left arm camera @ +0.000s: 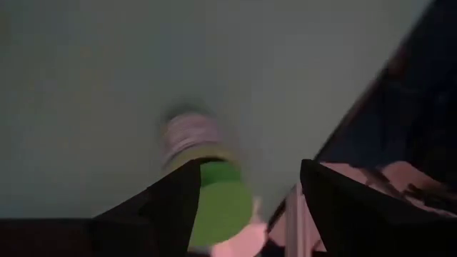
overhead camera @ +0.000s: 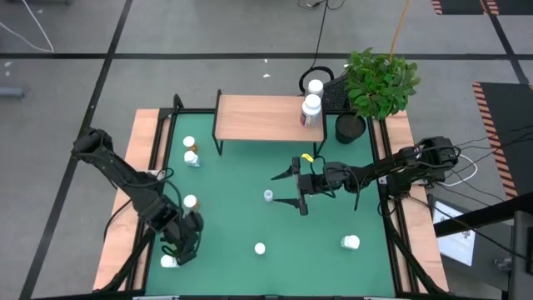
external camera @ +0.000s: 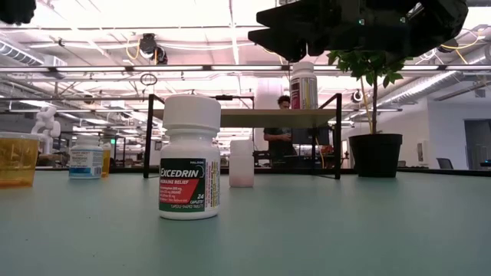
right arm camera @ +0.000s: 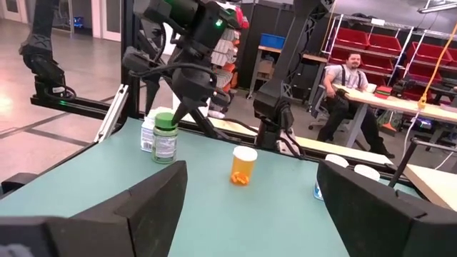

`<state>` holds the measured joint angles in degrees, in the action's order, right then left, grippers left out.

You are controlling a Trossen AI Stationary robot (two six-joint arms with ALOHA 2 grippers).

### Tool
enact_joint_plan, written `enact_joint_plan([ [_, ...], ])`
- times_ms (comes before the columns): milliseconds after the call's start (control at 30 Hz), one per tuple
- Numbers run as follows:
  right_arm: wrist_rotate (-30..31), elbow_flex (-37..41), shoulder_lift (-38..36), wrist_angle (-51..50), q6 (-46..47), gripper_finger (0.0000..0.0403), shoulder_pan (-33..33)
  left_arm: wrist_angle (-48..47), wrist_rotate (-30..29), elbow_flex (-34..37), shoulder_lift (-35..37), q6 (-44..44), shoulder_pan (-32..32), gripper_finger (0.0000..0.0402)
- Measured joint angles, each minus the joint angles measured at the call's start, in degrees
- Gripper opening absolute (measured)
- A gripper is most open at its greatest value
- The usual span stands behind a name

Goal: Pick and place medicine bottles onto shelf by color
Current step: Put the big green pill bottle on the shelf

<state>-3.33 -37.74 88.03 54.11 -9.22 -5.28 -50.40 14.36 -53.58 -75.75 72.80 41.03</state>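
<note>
A green-capped medicine bottle stands on the green table near its left front corner. My left gripper hangs over it, pointing steeply down, open. The bottle's top lies close to one finger, with a clear gap to the other. In the high view the left gripper hides this bottle. My right gripper waits level and open above the table's middle, over a small white bottle. The wooden shelf stands at the far side, with a pink-labelled bottle on its right end. My left gripper is still above the green bottle's top. The blurred left wrist view does not let me tell whether the nearer finger touches the cap. The bottle stands upright on the table.
A white bottle stands just left of the green one. An orange bottle and two more bottles are farther back on the left. The Excedrin bottle and a white bottle are near the front. A potted plant is at the far right.
</note>
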Motion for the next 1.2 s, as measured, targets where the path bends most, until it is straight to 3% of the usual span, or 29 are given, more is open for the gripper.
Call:
enact_joint_plan([
  [200,0.0,0.0,0.0,0.0,0.1,0.0309,0.0,-8.0,4.1,0.0,0.0,4.3,0.1,0.0243],
  [367,0.0,0.0,0.0,0.0,0.1,0.0309,0.0,-4.4,3.5,0.0,0.0,5.0,1.5,0.0243],
  [733,0.0,0.0,0.0,-0.8,0.0,0.0309,0.0,-3.4,-4.4,0.0,0.0,10.0,6.3,0.0243],
  [1100,0.0,0.0,0.0,-0.8,-0.2,0.0309,0.0,-1.3,-8.5,0.0,0.0,8.0,8.3,0.0243],
  [1200,0.0,0.0,0.0,-0.8,-0.4,0.0309,-0.1,-0.6,-12.1,0.0,0.0,6.7,9.1,0.0243],
])
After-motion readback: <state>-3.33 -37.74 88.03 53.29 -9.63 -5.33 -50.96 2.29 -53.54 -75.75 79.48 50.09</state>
